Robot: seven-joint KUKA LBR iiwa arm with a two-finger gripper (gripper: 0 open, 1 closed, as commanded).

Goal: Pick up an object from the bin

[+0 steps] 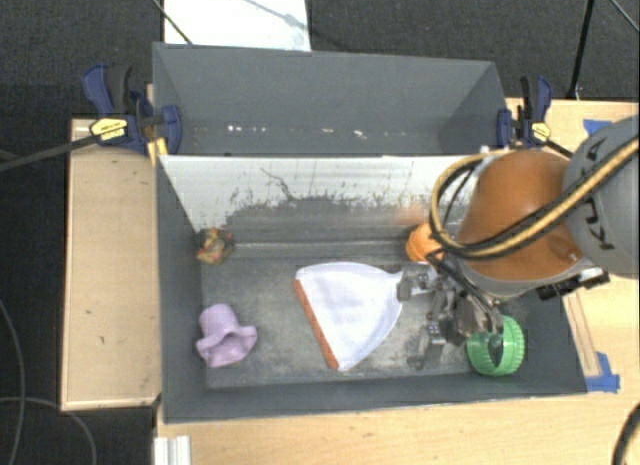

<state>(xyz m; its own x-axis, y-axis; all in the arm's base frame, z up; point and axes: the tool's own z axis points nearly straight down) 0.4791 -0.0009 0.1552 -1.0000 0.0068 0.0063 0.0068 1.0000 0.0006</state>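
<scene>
Arm [608, 193] extended in from right, orange wrist cover [520, 218] bulging above; gripper [432, 337] pointed down, hung low.

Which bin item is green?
The round thing at lower right, beside the hand; the cloth is white, the lump lilac.

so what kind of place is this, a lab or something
Most likely a robotics lab's grasping test cell: a grey metal bin holds odd loose things, such as a white cloth and a purple toy, and a robot arm's hand hangs low inside it.
</scene>
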